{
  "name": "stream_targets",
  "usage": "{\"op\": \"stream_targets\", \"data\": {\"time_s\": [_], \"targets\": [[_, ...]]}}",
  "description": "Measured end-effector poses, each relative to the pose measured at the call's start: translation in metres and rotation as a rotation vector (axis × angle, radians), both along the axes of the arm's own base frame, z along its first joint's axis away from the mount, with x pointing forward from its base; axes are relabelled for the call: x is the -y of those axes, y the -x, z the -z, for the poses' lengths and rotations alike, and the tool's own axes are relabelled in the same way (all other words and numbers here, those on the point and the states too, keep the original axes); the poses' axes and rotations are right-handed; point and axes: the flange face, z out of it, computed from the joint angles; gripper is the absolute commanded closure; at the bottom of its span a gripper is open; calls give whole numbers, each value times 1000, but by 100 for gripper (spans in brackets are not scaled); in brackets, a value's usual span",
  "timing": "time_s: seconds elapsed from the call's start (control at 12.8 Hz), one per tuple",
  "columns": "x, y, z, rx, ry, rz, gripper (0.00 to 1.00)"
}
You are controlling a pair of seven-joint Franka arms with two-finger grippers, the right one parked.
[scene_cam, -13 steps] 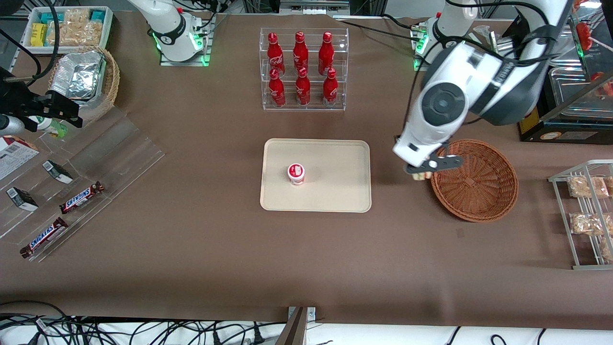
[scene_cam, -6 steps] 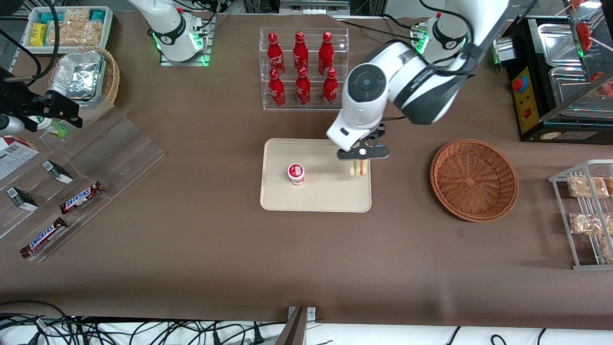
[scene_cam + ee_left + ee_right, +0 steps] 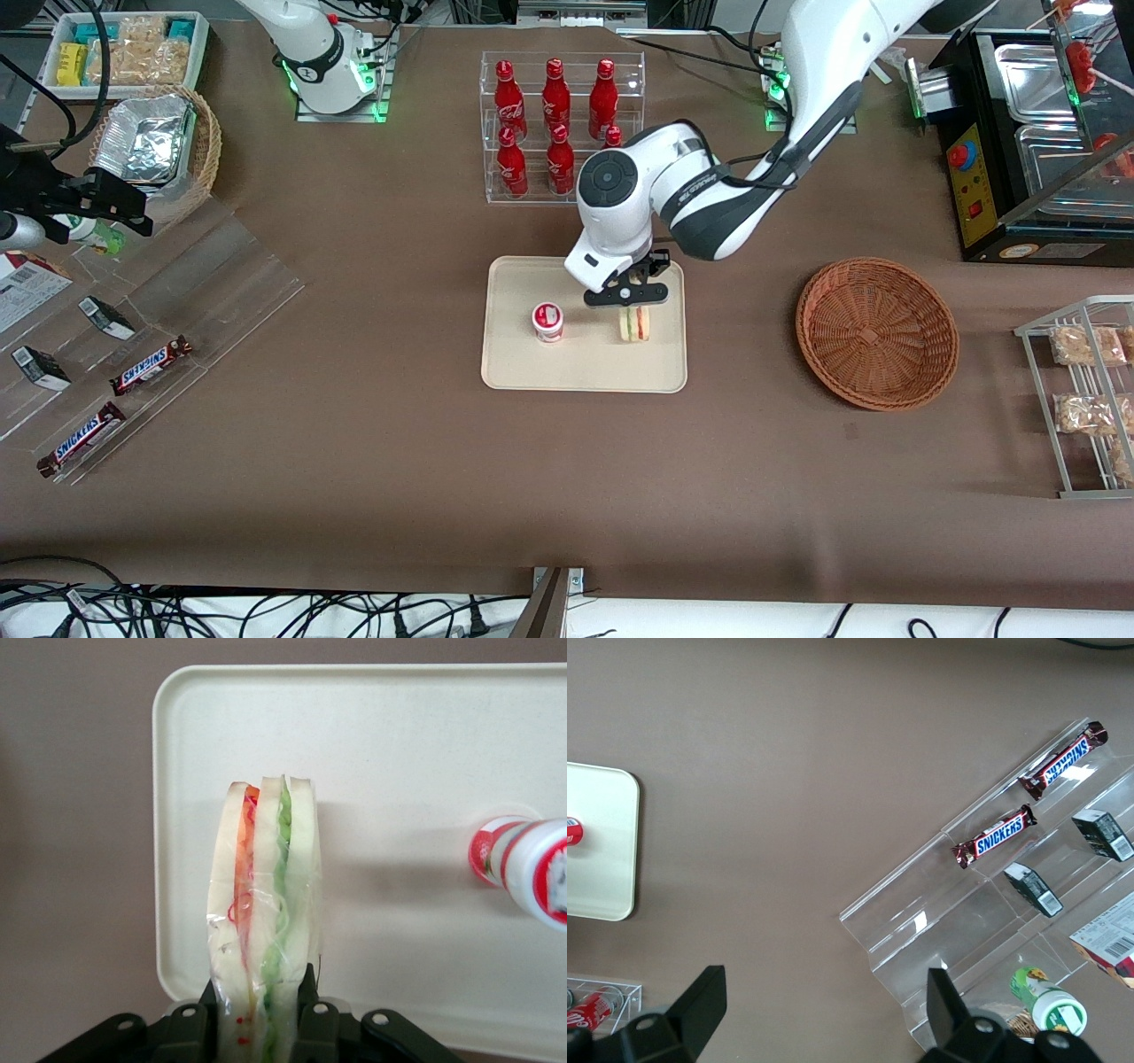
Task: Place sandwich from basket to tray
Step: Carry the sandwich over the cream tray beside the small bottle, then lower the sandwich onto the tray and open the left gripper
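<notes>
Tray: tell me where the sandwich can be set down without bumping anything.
The gripper holds the sandwich over the tray. Bare strips lie between it and the small red-white cup, and along the rim nearest the front camera. Crowded only beside the cup.

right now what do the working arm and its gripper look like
Glossy white rounded arm with dark grey joint sections and a grey round cap at the wrist. A black cable runs along it; green lights glow at its base. The left arm's black two-finger gripper sits above the cream tray.

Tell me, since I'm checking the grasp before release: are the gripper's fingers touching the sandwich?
Touching. The left wrist view shows the gripper with both fingers pressed against the sandwich over the tray.
</notes>
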Motion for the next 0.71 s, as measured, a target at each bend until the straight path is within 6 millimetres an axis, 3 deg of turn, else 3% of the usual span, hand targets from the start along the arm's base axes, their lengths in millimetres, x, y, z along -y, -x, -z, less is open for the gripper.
{"op": "stream_targets", "data": {"time_s": [0.31, 0.71], "targets": [[1, -1, 25, 45, -35, -12, 66], [7, 1, 38, 61, -33, -13, 65]]}}
